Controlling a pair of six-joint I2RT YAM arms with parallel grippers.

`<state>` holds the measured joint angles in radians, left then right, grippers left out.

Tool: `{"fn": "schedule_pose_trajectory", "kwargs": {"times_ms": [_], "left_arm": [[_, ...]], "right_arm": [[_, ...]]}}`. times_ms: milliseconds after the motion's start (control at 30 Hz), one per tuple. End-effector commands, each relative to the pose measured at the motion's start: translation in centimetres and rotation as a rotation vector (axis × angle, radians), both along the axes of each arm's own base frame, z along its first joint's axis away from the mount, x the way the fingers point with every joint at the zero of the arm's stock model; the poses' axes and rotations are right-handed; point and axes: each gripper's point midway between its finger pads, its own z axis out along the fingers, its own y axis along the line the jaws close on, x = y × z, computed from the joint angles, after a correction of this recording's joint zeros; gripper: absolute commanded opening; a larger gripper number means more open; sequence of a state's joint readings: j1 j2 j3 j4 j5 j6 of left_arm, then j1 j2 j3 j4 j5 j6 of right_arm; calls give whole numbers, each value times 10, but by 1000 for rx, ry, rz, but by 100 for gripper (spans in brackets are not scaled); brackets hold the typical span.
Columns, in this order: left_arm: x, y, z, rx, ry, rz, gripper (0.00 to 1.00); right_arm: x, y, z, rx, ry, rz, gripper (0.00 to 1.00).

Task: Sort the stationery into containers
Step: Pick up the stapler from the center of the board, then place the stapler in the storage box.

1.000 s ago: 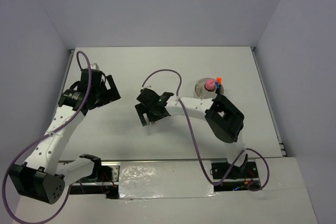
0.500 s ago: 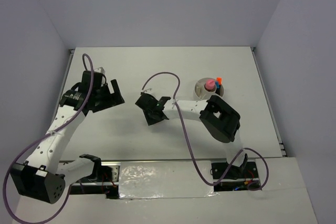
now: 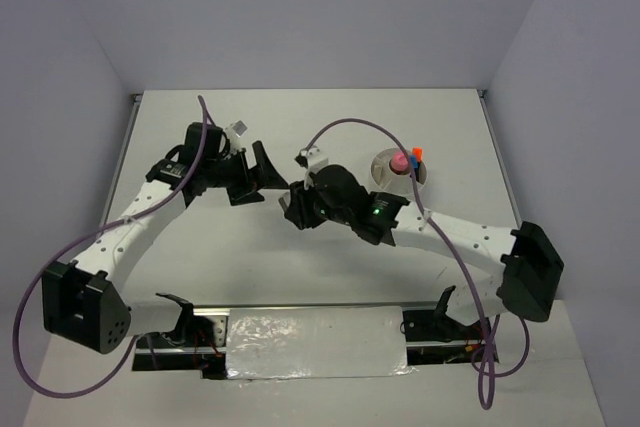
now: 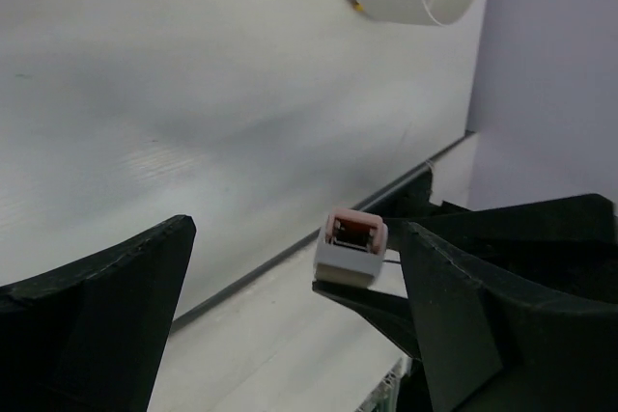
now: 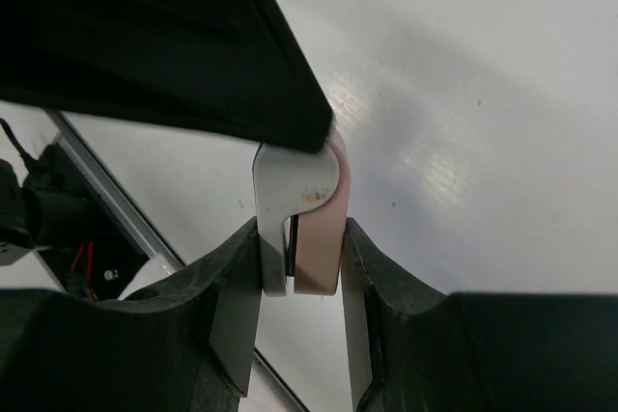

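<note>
The table (image 3: 300, 132) is a plain white rectangle with a dull sheen, closed in by pale grey walls (image 3: 300, 17) along its left, far and right edges. Directly on it stands a round white tub (image 3: 382, 162), set right of the middle and nearer the far edge than the near one, well apart from the right edge. Along the near edge runs a thin dark rail (image 3: 330, 305), and past it a sheet of clear plastic film (image 3: 315, 342) lies flat between the two black arm mounts (image 3: 180, 319).
</note>
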<state>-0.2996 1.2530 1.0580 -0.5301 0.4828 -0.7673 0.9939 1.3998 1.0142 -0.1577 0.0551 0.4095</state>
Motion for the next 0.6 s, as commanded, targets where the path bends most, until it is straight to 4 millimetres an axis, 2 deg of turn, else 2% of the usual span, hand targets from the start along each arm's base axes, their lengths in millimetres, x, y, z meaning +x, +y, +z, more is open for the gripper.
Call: {"fn": "schedule_pose_trajectory", "kwargs": {"times_ms": [0,100,200,300,400,433,500,533,567], "left_arm": [[-1,-37,22,-128,-13,-105,99],[-7,-53,18,-125,6,-150,99],[-11,-68,17,-144,10,-185,94],[-16,-81,21,-164,9,-225,82],[-20,-91,23,-163,3,-259,59],[-20,-93,22,-156,2,-269,41],[-21,-96,21,-155,1,-282,25],[-21,-98,22,-155,-4,-292,8],[-19,-98,22,-151,-6,-291,2]], "right_arm": [[5,-3,28,50,-89,18,23],[7,-12,41,66,-117,-11,23],[9,-19,44,55,-119,-45,24],[14,-25,44,31,-114,-81,24],[16,-31,40,25,-90,-104,24],[16,-32,40,35,-84,-107,25],[16,-36,38,41,-73,-116,27],[17,-40,40,50,-70,-132,30],[18,-45,36,35,-61,-150,33]]}}
